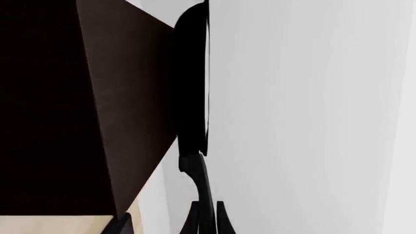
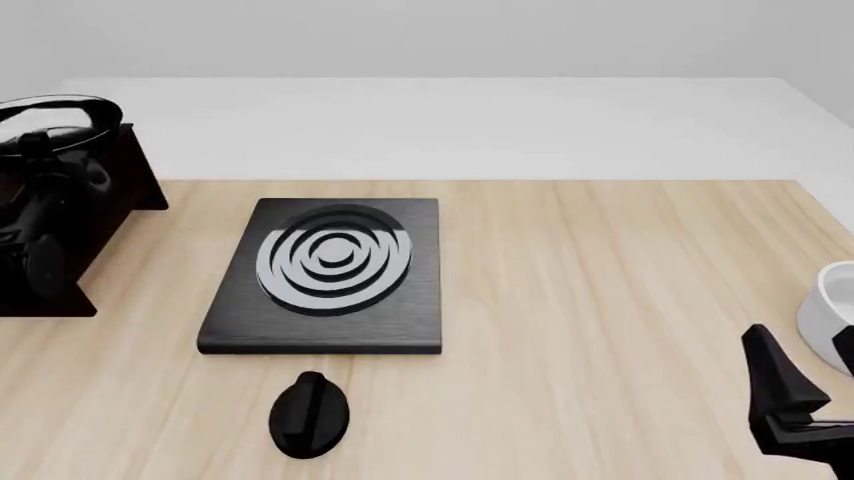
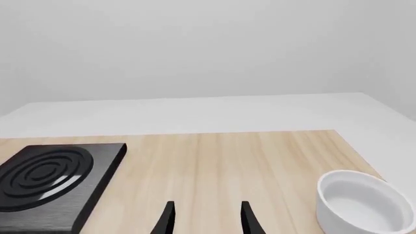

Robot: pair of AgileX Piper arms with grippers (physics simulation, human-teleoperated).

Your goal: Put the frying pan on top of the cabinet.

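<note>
The left wrist view shows a plain pale grey backdrop and a sliver of light wooden table (image 1: 52,224) at one corner; the dark brown cabinet (image 1: 123,112) fills much of the frame, and the frying pan (image 1: 192,83) sits flat against its top face, seen edge-on, its thin handle running back to the left gripper (image 1: 206,219), whose two dark fingers close on the handle from either side. In the front view the table (image 2: 601,300) is pale wood with a white floor and grey wall beyond it; the cabinet (image 2: 114,200) stands at the far left edge, the frying pan (image 2: 54,120) on its top with the glossy inside showing, and the left arm is a dark mass in front of the cabinet, so the left gripper (image 2: 40,160) is hard to make out there. A flat black stove plate (image 2: 327,280) with silver rings lies left of centre, a black knob (image 2: 310,412) just near of it, a white bowl (image 2: 834,310) at the right edge, and the right gripper (image 2: 787,405) low at the near right corner over bare wood. The right wrist view looks along the table (image 3: 227,161) toward the grey wall, with the stove plate (image 3: 52,180) to the left, the bowl (image 3: 364,204) to the right, and the right gripper (image 3: 206,217) with fingers spread apart, holding nothing.
</note>
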